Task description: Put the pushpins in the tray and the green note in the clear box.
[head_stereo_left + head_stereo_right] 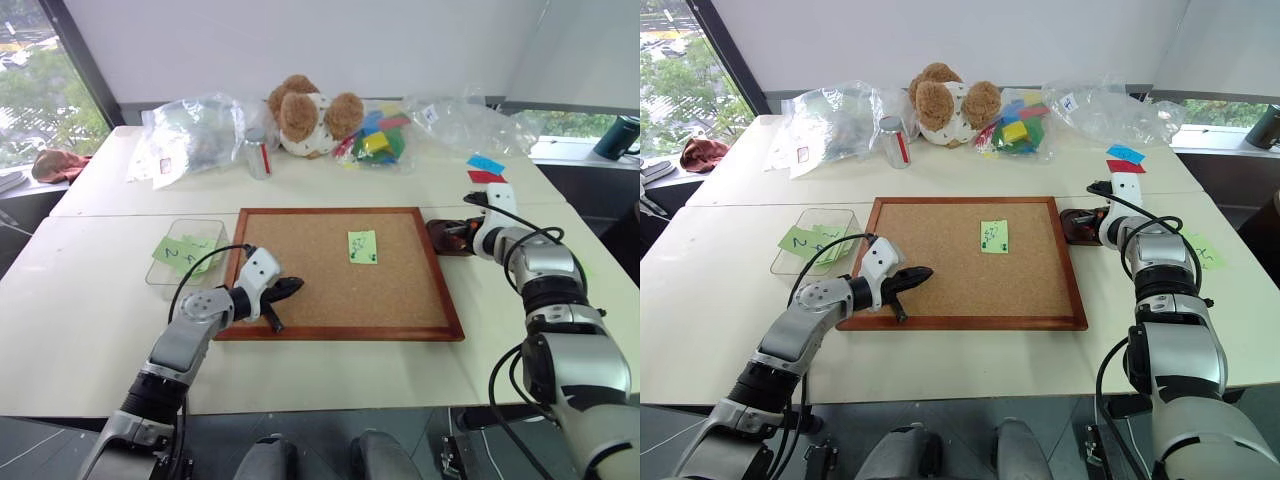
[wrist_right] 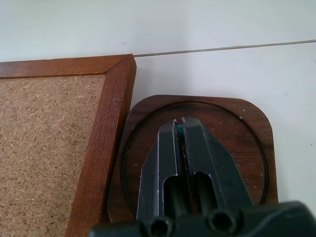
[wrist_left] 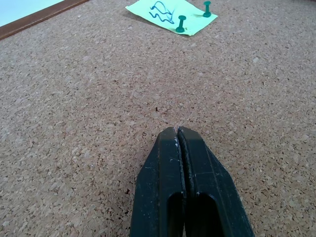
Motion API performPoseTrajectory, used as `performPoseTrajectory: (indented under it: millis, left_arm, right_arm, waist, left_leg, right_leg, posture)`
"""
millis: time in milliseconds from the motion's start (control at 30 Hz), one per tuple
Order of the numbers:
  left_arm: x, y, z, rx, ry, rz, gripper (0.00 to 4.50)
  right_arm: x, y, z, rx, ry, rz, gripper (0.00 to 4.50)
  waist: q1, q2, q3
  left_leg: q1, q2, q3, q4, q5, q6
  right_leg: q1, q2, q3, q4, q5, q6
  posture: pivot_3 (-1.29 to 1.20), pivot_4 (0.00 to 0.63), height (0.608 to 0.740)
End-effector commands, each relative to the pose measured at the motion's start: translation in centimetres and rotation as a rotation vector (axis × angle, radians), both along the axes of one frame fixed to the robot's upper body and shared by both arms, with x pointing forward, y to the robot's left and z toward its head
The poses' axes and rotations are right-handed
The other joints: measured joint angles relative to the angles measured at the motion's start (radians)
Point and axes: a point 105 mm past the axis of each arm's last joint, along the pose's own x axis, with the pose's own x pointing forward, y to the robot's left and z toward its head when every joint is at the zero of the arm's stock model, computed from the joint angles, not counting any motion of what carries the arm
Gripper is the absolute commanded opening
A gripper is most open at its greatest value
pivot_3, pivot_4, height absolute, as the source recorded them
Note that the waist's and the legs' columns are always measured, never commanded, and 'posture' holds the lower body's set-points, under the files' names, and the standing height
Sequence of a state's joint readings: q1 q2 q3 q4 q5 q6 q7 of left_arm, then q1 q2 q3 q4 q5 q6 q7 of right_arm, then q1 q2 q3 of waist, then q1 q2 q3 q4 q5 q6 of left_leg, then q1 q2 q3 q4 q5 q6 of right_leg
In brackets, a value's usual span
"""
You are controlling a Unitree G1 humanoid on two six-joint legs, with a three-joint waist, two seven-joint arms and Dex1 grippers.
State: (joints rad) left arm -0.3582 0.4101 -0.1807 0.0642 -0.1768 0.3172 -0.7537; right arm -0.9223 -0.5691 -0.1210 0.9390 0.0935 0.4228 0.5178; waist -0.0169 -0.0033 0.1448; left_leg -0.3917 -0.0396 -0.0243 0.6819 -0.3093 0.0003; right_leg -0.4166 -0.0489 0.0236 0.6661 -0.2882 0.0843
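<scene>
White table point(image 1: 330, 365): corkboard point(image 1: 300, 300) mid, tray point(image 2: 247, 128) touching its R edge, clear box point(image 1: 170, 275) L, bags at back.

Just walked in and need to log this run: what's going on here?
The robot is clearing a corkboard. Its right claw is over the dark-brown tray, pinching a green pushpin between its tips. A green note lies on the board with two pushpins in it. The left claw hovers shut above the cork. The clear box holds other green notes.

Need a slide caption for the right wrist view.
Right pincer over the tray, a green pushpin between its fingers, beside the corkboard.
</scene>
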Motion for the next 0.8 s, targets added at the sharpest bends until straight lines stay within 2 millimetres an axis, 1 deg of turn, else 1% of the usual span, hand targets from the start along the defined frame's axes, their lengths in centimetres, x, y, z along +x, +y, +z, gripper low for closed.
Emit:
performPoseTrajectory:
  millis: [33,100,233,267,333,367,433,533,700,800]
  left_arm:
    - [-0.6,0.6,-2.3,0.048,0.077,0.020,0.00]
    - [-0.6,0.6,-2.3,0.048,0.077,0.018,0.00]
    - [-0.6,0.6,-2.4,0.048,0.078,0.016,0.00]
    - [-0.6,0.6,-2.4,0.049,0.078,0.015,0.00]
    - [-0.6,0.5,-2.4,0.048,0.079,0.014,0.00]
    - [-0.6,0.5,-2.4,0.048,0.079,0.013,0.00]
    - [-0.6,0.5,-2.4,0.048,0.080,0.013,0.00]
    - [-0.6,0.5,-2.4,0.048,0.079,0.013,0.00]
    - [-0.7,0.5,-2.4,0.048,0.078,0.011,0.00]
    - [-0.7,0.5,-2.4,0.049,0.078,0.009,0.00]
  right_arm:
    - [0.5,-0.3,2.3,-0.008,-0.066,0.000,1.35]
    - [0.5,-0.2,2.8,-0.004,-0.078,0.002,2.38]
    - [0.4,0.0,3.6,0.003,-0.097,0.017,4.29]
    - [0.4,0.0,3.8,0.006,-0.103,0.023,4.46]
    - [0.3,0.2,4.2,0.007,-0.114,0.035,4.46]
    - [0.2,0.6,4.9,0.010,-0.129,0.059,4.46]
    - [-0.2,1.8,6.1,0.009,-0.153,0.120,4.46]
    - [-1.0,3.5,6.8,0.001,-0.162,0.194,4.46]
    - [-2.6,7.3,6.8,-0.007,-0.156,0.346,4.46]
    - [-3.2,9.2,6.1,-0.009,-0.142,0.399,4.46]
  waist:
    - [0.000,0.000,0.000]
    - [0.000,0.000,0.000]
    - [0.000,0.000,0.000]
    - [0.000,0.000,0.000]
    - [0.000,0.000,0.000]
    - [0.000,0.000,0.000]
    - [0.001,0.000,0.000]
    - [0.002,0.001,0.000]
    - [0.002,0.001,0.000]
    - [0.002,0.001,0.000]
  left_leg:
    - [0.000,0.000,0.000,0.000,0.000,0.000]
    - [0.000,0.000,0.000,0.000,0.000,0.000]
    - [0.000,0.000,0.000,0.000,0.000,0.000]
    - [0.000,0.000,0.000,0.000,0.000,0.000]
    - [0.000,0.000,0.000,-0.001,0.000,0.000]
    - [0.000,0.000,0.000,-0.001,0.000,0.000]
    - [0.000,0.000,0.000,-0.001,0.000,0.000]
    - [0.000,0.000,0.000,-0.001,-0.001,0.001]
    - [0.000,0.000,0.000,-0.001,-0.001,0.001]
    - [0.000,0.000,0.000,-0.001,-0.001,0.001]
  right_leg:
    - [0.000,0.000,0.000,0.000,0.000,0.000]
    - [0.000,0.000,0.000,0.000,0.000,0.000]
    - [0.000,0.000,0.000,0.000,0.000,0.000]
    - [0.000,0.000,0.000,0.000,0.000,0.000]
    - [0.000,0.000,0.000,0.000,0.000,0.000]
    - [0.000,0.000,0.000,0.000,0.000,0.000]
    - [0.000,0.000,0.000,0.000,0.000,0.000]
    - [0.000,0.000,0.000,-0.001,0.000,0.000]
    - [0.000,0.000,0.000,-0.001,0.000,0.000]
    - [0.000,0.000,0.000,-0.001,0.000,0.000]
  posture:
    - [0.00,0.150,0.740]
    - [0.00,0.150,0.740]
    - [0.00,0.150,0.740]
    - [0.00,0.150,0.740]
    - [0.00,0.150,0.740]
    - [0.00,0.150,0.740]
    - [0.00,0.150,0.740]
    - [0.00,0.150,0.740]
    - [0.00,0.150,0.740]
    - [0.00,0.150,0.740]
